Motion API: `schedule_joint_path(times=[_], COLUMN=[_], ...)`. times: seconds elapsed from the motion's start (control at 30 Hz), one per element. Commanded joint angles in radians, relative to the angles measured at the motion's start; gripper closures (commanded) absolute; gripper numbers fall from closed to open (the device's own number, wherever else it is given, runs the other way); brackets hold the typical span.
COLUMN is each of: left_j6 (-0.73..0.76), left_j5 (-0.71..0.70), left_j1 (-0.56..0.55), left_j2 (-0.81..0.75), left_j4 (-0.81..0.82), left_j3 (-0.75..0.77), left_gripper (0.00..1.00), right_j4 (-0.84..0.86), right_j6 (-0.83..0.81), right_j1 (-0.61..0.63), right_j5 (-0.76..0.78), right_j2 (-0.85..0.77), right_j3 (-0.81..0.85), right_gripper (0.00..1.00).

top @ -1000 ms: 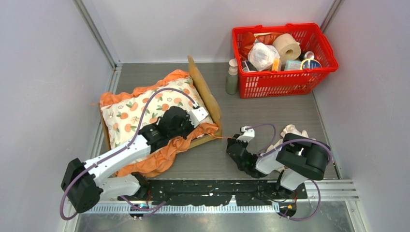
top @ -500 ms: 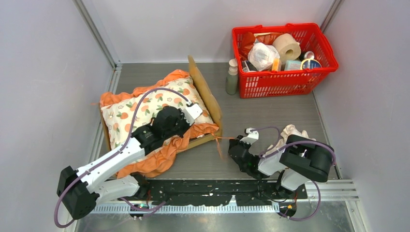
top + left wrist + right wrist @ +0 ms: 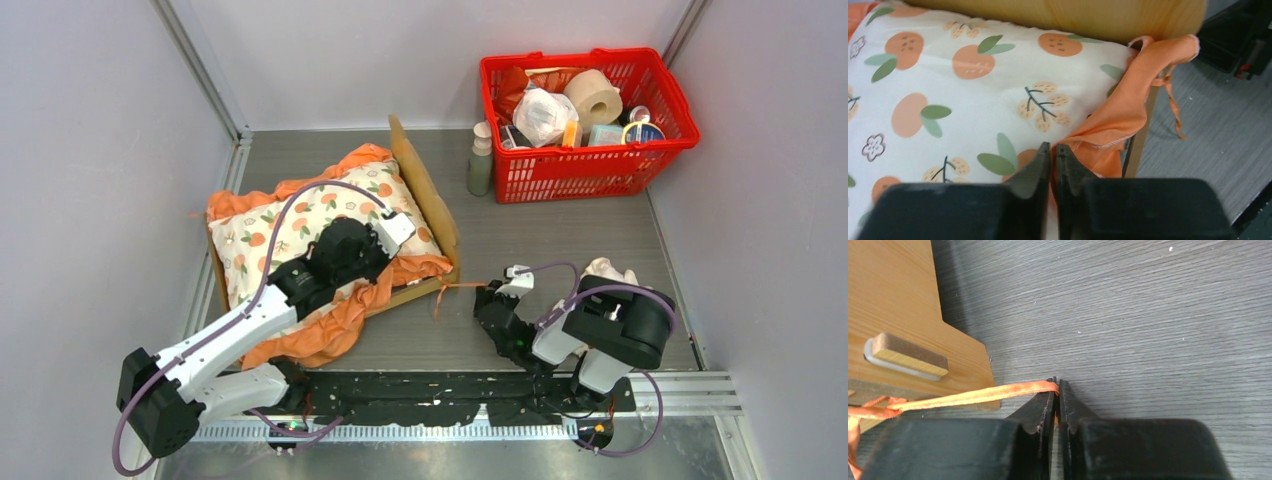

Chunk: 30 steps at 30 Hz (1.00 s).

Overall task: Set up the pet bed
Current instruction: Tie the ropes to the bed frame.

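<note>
Two right fingers [image 3: 1038,412] pinch ribbon [image 3: 973,396] beside pet bed [image 3: 898,305].

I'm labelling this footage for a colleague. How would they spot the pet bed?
Start at the red basket in the far right corner and look left across the table. The pet bed is the light-wood frame under the orange-print cushion, the only wooden thing.

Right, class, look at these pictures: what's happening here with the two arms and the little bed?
Two robot arms are dressing a small wooden pet bed. The orange-print cushion lies in the frame. The left pincer is closed at the cushion's orange ruffle near the bed's corner, apparently pinching it. The right pincer is closed on a thin orange ribbon running from that corner, low over the table.
</note>
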Motion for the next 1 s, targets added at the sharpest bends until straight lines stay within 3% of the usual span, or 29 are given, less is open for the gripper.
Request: schedule_joint_path(times=[0.0, 0.13, 0.17, 0.27, 0.33, 0.43, 0.57, 0.7, 0.8, 0.97], left_j6=[-0.007, -0.031, -0.036, -0.048, -0.065, -0.118, -0.177, -0.254, -0.299, -0.324], left_j5=[0.189, 0.226, 0.227, 0.233, 0.214, 0.160, 0.181, 0.137, 0.169, 0.142], left_j1=[0.006, 0.006, 0.005, 0.005, 0.006, 0.006, 0.006, 0.002, -0.035, -0.186], left_j2=[-0.019, -0.041, -0.051, -0.087, -0.104, -0.104, -0.055, -0.002, 0.033, 0.134], left_j4=[0.004, -0.011, -0.011, -0.002, -0.011, -0.041, -0.056, 0.074, 0.204, 0.322], left_j3=[0.005, -0.001, 0.000, 0.003, 0.025, 0.079, 0.124, 0.037, -0.064, -0.113], left_gripper=[0.74, 0.52, 0.46, 0.40, 0.39, 0.40, 0.46, 0.55, 0.64, 0.62], right_j4=[0.113, 0.211, 0.225, 0.225, 0.096, -0.338, -0.755, -1.036, -1.145, -1.377], right_j6=[-0.090, -0.131, -0.141, -0.183, -0.173, -0.135, -0.071, 0.016, -0.031, -0.079], right_j1=[-0.004, -0.003, -0.002, 0.009, 0.018, 0.031, 0.042, 0.040, 0.033, -0.009], right_j5=[-0.051, -0.111, -0.123, -0.171, -0.182, -0.165, -0.081, 0.044, 0.075, 0.214], right_j2=[0.024, 0.001, -0.008, -0.105, -0.223, -0.426, -0.787, -1.047, -1.141, -1.109], right_j3=[-0.059, -0.099, -0.106, -0.133, -0.128, -0.044, 0.048, 0.111, 0.167, 0.331], right_gripper=[0.79, 0.69, 0.61, 0.49, 0.43, 0.38, 0.39, 0.42, 0.41, 0.29])
